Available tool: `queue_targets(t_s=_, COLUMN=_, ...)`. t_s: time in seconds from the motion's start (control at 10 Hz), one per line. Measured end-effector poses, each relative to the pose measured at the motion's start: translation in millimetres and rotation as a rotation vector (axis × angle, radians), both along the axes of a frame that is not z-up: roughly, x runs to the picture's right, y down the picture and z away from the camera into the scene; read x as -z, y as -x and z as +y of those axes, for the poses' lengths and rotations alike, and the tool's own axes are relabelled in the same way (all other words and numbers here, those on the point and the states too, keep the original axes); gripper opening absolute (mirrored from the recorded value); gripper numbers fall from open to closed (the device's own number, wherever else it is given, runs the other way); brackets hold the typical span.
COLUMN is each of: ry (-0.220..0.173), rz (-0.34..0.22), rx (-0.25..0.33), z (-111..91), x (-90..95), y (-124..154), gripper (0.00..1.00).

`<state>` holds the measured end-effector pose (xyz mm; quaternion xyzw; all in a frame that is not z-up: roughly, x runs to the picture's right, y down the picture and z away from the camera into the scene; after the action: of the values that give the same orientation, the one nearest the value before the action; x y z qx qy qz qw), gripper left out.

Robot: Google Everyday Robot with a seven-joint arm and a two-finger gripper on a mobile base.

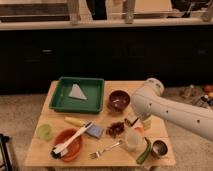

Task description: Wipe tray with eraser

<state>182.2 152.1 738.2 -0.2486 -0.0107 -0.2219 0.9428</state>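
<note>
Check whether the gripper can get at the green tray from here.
Probably yes. The gripper hangs low by the brown bowl; the tray lies open just left of that bowl, holding only a grey triangular piece.

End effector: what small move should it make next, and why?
Likely lower the end effector, now beneath the arm elbow beside the brown bowl, toward the table to find the eraser, which I cannot make out there. The tray lies to the left, holding only a grey triangular piece.
</note>
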Motion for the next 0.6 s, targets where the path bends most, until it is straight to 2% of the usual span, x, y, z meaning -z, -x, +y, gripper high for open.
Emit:
queue_targets(t_s=0.1, ry=-0.002, rz=-0.019, rx=0.025, z=-1, x=-2.0, y=2, gripper=0.8)
queue_targets(t_s=0.3, ry=0.003, rz=-0.023, rx=0.032, z=2, x=0.2, y=-4, gripper=0.8)
queue_targets(t_s=0.6, ry=-0.002, rz=-0.043, rx=0.079, z=2, x=-6.5, y=18, gripper=0.8)
